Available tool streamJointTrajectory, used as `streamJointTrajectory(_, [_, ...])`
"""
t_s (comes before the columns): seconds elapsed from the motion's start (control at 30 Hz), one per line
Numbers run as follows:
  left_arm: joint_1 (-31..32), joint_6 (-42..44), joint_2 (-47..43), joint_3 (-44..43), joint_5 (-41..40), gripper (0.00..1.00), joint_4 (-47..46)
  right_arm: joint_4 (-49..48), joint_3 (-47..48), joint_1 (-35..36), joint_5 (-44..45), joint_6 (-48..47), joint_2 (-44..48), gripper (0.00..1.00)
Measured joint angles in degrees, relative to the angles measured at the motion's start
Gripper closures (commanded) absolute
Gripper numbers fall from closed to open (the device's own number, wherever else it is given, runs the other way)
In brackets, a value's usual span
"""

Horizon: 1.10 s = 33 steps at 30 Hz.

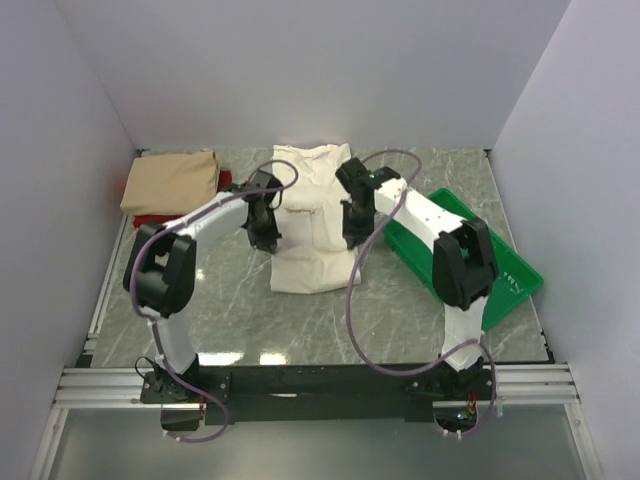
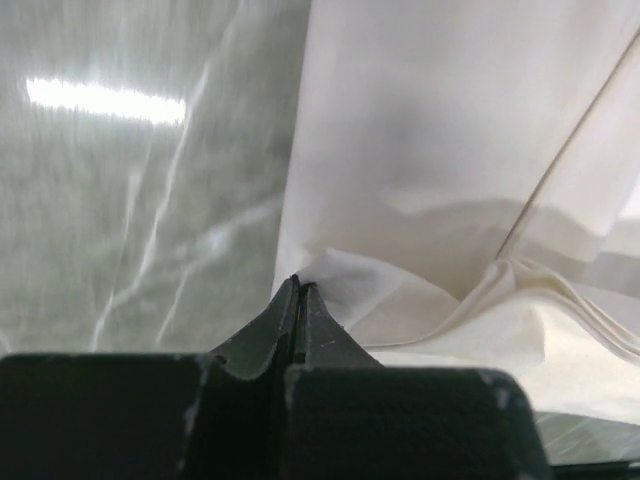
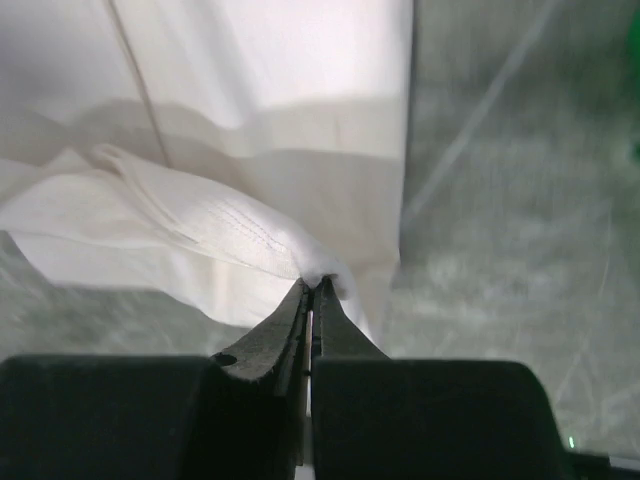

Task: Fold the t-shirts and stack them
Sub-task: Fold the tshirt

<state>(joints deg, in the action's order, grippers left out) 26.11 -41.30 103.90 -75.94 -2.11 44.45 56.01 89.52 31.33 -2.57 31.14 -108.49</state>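
Jaws of left gripper (image 2: 300, 290) and right gripper (image 3: 313, 288) clench the cream t-shirt (image 1: 305, 255) — folded narrow, edges bunched.

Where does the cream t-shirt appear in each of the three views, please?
Top external: the cream t-shirt lies at the centre of the picture.
Left wrist: it fills the right half; the left fingers pinch its edge.
Right wrist: it fills the upper left; the right fingers pinch its edge.
Shared landmark: the marbled table top, left of the shirt in the left wrist view, right of it in the right.
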Motion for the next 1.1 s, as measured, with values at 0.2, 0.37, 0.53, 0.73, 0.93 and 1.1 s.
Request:
streamJointTrajectory(0.2, [-4.2, 3.3, 11.39, -14.43, 1.01, 0.99, -0.55, 3.23, 20.04, -4.24, 0.24, -2.58, -13.77, 1.0])
streamJointTrajectory(0.37, [-7.13, 4.72, 17.92, -22.8, 2.14, 1.0, -0.5, 5.57, 32.59, -7.61, -0.31, -4.07, -22.58, 1.0])
streamJointTrajectory(0.53, [-9.79, 4.72, 20.81, -25.79, 3.96, 1.0, -1.18, 5.75, 36.15, -9.81, -1.84, -5.14, -26.01, 1.0])
streamJointTrajectory(0.73, [-11.26, 4.72, 22.69, -26.56, 6.47, 0.93, -2.86, 4.66, 36.2, -11.06, -3.65, -5.81, -28.13, 1.0])
streamJointTrajectory(0.93, [-11.72, 5.05, 23.47, -26.56, 7.5, 0.5, -4.52, 2.54, 37.81, -11.91, -6.54, -6.45, -29.22, 0.64])
streamJointTrajectory(1.1, [-12.17, 4.22, 23.19, -26.53, 7.93, 0.24, -6.03, -0.83, 38.71, -12.81, -10.12, -6.97, -29.31, 0.6])
